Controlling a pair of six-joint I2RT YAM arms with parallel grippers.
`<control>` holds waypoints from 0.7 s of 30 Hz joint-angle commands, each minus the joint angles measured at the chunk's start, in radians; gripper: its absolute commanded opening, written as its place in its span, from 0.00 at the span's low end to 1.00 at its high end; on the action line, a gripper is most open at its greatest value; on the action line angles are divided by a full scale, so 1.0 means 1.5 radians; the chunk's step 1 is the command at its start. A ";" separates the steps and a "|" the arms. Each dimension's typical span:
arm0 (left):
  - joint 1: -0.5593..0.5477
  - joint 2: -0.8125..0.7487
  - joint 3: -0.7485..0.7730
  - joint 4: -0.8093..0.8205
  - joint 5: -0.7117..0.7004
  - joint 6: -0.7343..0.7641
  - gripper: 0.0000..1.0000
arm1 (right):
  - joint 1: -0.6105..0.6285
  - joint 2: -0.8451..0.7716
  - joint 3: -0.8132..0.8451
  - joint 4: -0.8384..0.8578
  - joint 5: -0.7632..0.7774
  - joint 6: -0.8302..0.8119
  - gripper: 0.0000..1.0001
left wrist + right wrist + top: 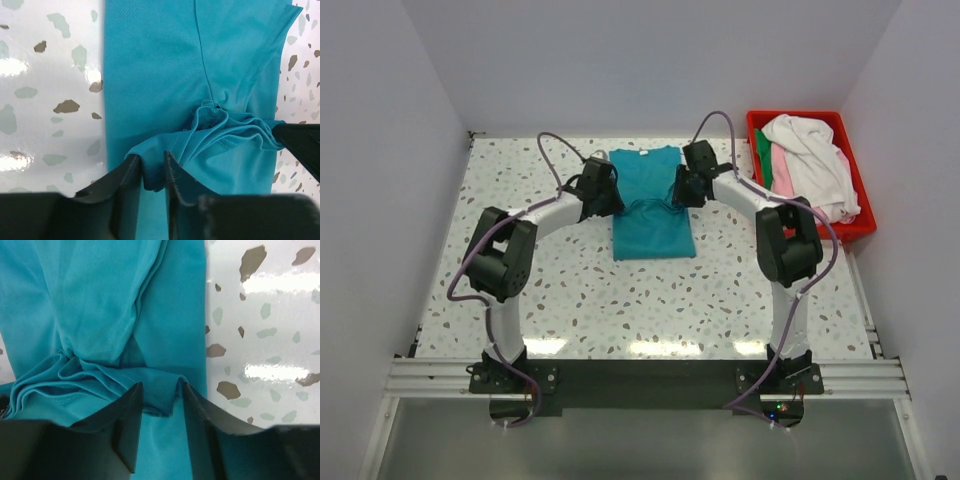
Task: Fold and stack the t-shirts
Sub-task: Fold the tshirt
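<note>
The teal t-shirt [653, 215] lies flat on the speckled table [570, 290], out past the middle, between your two arms. Its collar is at the far end, and its sides look already turned in to make a narrow panel. A ridge of gathered cloth runs across its middle from one side edge to the other. Your left gripper [150, 159] sits at the left edge with a fold of teal between its close-set jaws, and you cannot tell whether that fold is pinched or merely resting there. Your right gripper [161, 390] is at the opposite edge with its jaws parted wider, and the cloth in the gap looks slack, so it reads as let go. I judge this to be the crosswise fold of the first shirt, with stacking not yet begun. The next move calls for both jaws to come fully off the fabric and rise straight, so nothing drags. After that, flatten the ridge before bringing one end over the other. The white shirt [815, 160], pink shirt [782, 170] and dark green shirt [763, 145] wait heaped in the red bin [800, 115] at the far right. From above, the gripper heads cover both side edges. The wrist views cut off collar and hem, and the layer count in the bunch is unclear.
</note>
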 commanded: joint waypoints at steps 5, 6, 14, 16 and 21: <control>0.037 -0.037 0.011 0.060 0.012 0.042 0.79 | -0.010 -0.028 0.066 0.010 -0.008 -0.051 0.69; 0.037 -0.047 0.003 0.065 0.006 0.047 0.79 | -0.011 -0.038 0.058 0.007 -0.004 -0.054 0.69; 0.003 -0.106 -0.041 0.026 -0.028 0.048 0.61 | 0.046 -0.123 -0.056 0.047 0.024 -0.052 0.44; -0.011 -0.109 -0.053 0.030 -0.025 0.040 0.47 | 0.072 -0.116 -0.069 0.064 0.017 -0.059 0.41; -0.032 -0.059 -0.030 0.037 -0.004 0.036 0.24 | 0.091 -0.065 -0.035 0.081 -0.020 -0.062 0.38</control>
